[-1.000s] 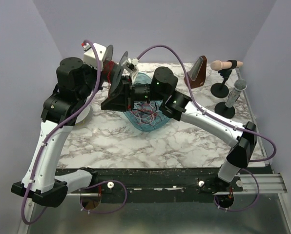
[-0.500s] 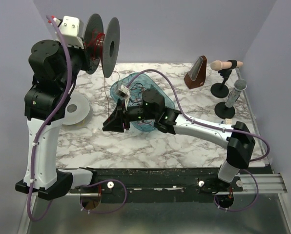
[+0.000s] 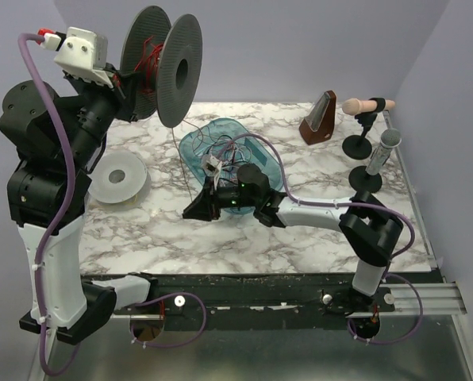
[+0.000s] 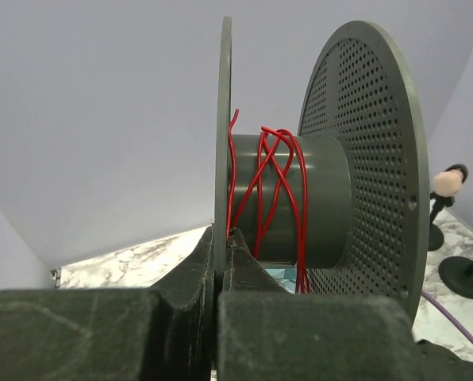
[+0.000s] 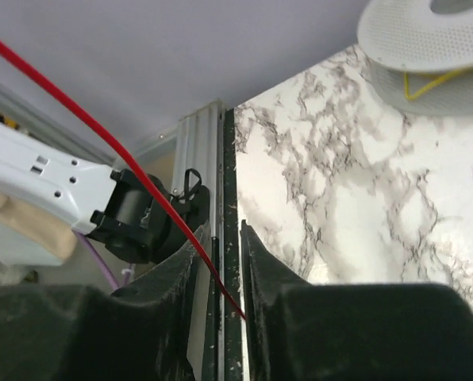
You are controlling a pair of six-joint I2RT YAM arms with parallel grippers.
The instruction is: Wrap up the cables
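High at the back left, my left gripper (image 3: 124, 79) (image 4: 221, 238) is shut on the near flange of a dark grey spool (image 3: 161, 67) (image 4: 363, 159). Red cable (image 4: 280, 190) is wound in a few loose turns round the spool's core. One red strand (image 3: 181, 163) drops from the spool to my right gripper (image 3: 190, 213) (image 5: 223, 238), low over the marble in front of a blue bowl (image 3: 190, 143). The jaws stand slightly apart, and the red strand (image 5: 101, 131) runs through the gap. The remaining cables (image 3: 232, 151) lie tangled in the bowl.
A white spool (image 3: 117, 176) (image 5: 427, 32) with yellow wire lies flat at the left. A brown metronome (image 3: 320, 117) and two microphone stands (image 3: 363, 107) (image 3: 377, 159) stand at the back right. The table's black front rail (image 5: 230, 159) is close to the right gripper.
The left arm has lifted the spool higher and further left. The right gripper has moved down toward the table, with the red strand stretched between them.
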